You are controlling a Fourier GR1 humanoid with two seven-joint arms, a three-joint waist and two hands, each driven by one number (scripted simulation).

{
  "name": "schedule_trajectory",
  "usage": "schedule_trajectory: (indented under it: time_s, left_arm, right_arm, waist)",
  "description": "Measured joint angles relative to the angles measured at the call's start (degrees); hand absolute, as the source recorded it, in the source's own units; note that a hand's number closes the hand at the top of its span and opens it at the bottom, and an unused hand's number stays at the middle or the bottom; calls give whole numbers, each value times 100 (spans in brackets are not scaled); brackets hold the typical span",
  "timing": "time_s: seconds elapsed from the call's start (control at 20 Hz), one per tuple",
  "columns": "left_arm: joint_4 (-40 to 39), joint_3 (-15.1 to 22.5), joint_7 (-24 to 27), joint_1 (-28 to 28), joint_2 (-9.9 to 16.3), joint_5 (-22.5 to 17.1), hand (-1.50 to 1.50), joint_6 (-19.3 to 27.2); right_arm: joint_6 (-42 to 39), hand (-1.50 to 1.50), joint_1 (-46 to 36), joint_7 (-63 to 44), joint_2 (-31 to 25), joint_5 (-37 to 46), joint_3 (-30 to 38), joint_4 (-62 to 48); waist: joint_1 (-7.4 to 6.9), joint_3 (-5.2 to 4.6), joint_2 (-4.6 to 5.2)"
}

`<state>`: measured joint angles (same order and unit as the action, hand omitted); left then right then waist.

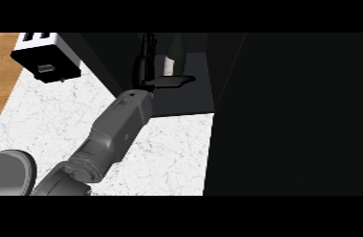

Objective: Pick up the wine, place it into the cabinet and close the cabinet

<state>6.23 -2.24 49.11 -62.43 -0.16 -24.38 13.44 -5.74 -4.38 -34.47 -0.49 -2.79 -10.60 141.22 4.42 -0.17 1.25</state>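
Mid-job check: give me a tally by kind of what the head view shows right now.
Wine bottles: 1, wine
Cabinets: 1, dark cabinet
Black-and-white boxes: 1, box at the counter's far left
Hands: 1, left hand at the cabinet opening
Total: 4

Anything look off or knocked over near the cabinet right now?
Nothing stands out. The hand reaches into the dark cabinet, where a bottle-like shape stands upright. The toaster sits undisturbed at the counter's far left.
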Motion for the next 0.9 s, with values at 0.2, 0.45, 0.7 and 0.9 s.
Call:
schedule_trajectory:
  time_s: [0.2, 0.45, 0.7, 0.9]
  left_arm:
    - [56, 111, 29, 38, 4, -199, -150, -108]
    - [271, 449, -17, 188, 5, -533, -150, -136]
    - [775, 1039, -52, 700, 13, -960, -150, -87]
    - [1497, 1755, -157, 1278, 16, -1410, -150, 251]
  right_arm:
    - [110, -150, -94, -63, 18, 45, -86, -7]
    - [158, -150, -19, -72, 12, 98, -213, 4]
    - [236, -150, -55, -137, 16, 148, -250, 39]
    - [266, -150, -38, -124, 2, 168, -225, 51]
  waist:
    - [11, -2, -18]
    - [5, 4, -63]
    - [-33, 12, -116]
    - [-115, 13, -130]
